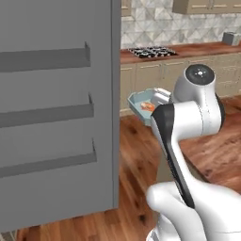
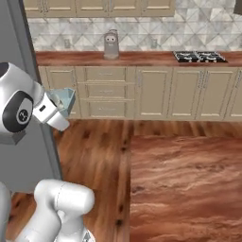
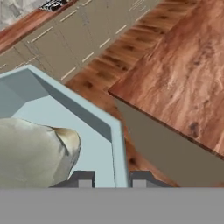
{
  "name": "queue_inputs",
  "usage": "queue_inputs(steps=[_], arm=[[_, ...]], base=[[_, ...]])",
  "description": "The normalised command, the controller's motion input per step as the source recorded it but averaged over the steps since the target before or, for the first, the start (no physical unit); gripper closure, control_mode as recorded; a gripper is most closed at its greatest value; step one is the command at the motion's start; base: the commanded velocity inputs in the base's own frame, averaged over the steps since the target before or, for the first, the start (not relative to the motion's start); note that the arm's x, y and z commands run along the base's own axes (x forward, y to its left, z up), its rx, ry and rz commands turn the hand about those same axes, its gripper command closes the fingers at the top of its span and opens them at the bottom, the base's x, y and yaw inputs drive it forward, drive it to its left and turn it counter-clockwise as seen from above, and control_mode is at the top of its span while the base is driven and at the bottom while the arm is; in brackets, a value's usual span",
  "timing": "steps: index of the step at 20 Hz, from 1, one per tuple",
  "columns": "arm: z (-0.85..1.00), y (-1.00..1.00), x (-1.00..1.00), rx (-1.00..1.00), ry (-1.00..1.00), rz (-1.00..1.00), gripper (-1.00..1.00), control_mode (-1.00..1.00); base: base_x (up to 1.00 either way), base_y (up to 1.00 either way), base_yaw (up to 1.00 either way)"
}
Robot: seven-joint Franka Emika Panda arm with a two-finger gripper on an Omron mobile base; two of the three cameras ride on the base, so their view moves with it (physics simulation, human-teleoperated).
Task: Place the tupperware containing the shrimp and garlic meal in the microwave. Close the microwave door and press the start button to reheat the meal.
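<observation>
The pale blue tupperware point(image 1: 139, 100) hangs in the air above the wood floor, held by its near wall. Orange pieces of the shrimp and garlic meal point(image 1: 148, 107) lie inside it. In the hand view my gripper point(image 3: 111, 179) is shut on the tupperware's wall point(image 3: 117, 144), one fingertip point(image 3: 83, 178) inside and the other outside. A large whitish food piece point(image 3: 35, 153) lies just inside that wall. From the right base view the tupperware point(image 2: 66, 99) sits tilted at the end of my hand, beside the tall grey panel. The microwave and its door are out of view.
A tall grey panel with three shelf ledges point(image 1: 56, 117) stands close on the left. A wooden island counter point(image 2: 184, 184) lies to the right of the arm. Along the back wall runs a counter with a cooktop point(image 2: 198, 56) and a grey jug-like appliance point(image 2: 111, 45).
</observation>
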Motion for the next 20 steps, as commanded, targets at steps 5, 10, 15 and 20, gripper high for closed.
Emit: queue_inputs(steps=[5, 10, 15, 20], arm=[[0.00, 0.00, 0.00, 0.00, 0.00, 0.00, 1.00, 1.00], [0.00, 0.00, 0.00, 0.00, 0.00, 0.00, 1.00, 1.00], [0.00, 0.00, 0.00, 0.00, 0.00, 0.00, 1.00, 1.00], [0.00, 0.00, 0.00, 0.00, 0.00, 0.00, 1.00, 1.00]], base=[[-0.87, 0.00, -0.37], [-1.00, 0.09, -0.23], [-1.00, 0.14, -0.24], [-0.88, 0.31, -0.66]])
